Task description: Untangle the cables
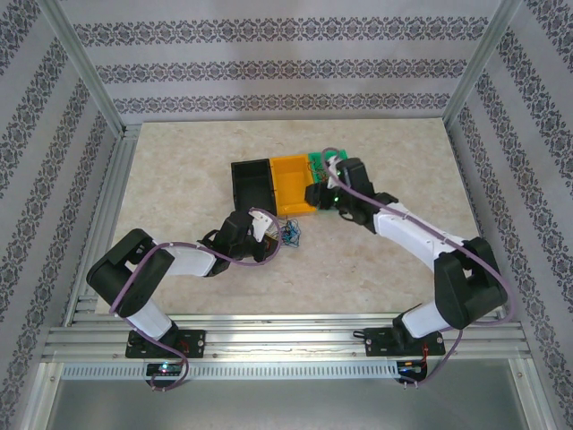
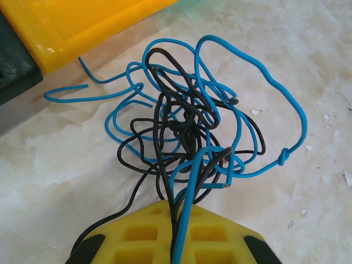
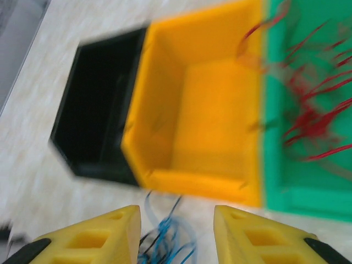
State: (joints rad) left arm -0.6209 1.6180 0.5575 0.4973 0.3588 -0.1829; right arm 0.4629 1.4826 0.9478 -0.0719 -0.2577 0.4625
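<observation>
The cables are a small tangle of thin blue and black wires (image 2: 187, 121) lying on the table just in front of the bins. From above, the tangle (image 1: 289, 235) sits beside my left gripper (image 1: 272, 230). My left gripper (image 2: 177, 213) is shut on a blue and a black strand that run between its yellow fingers. My right gripper (image 3: 177, 231) is open and hangs above the table, and the blurred tangle (image 3: 165, 245) shows below the gap between its fingers. From above, the right gripper (image 1: 320, 191) is over the bins. Red wires (image 3: 311, 121) lie in the green bin.
Three small bins stand side by side behind the tangle: a black one (image 3: 96, 110), a yellow one (image 3: 212, 115) and a green one (image 3: 297, 192). In the top view they are the black (image 1: 251, 184), yellow (image 1: 291, 179) and green (image 1: 318, 159) bins. Metal frame rails (image 1: 116, 188) border the table.
</observation>
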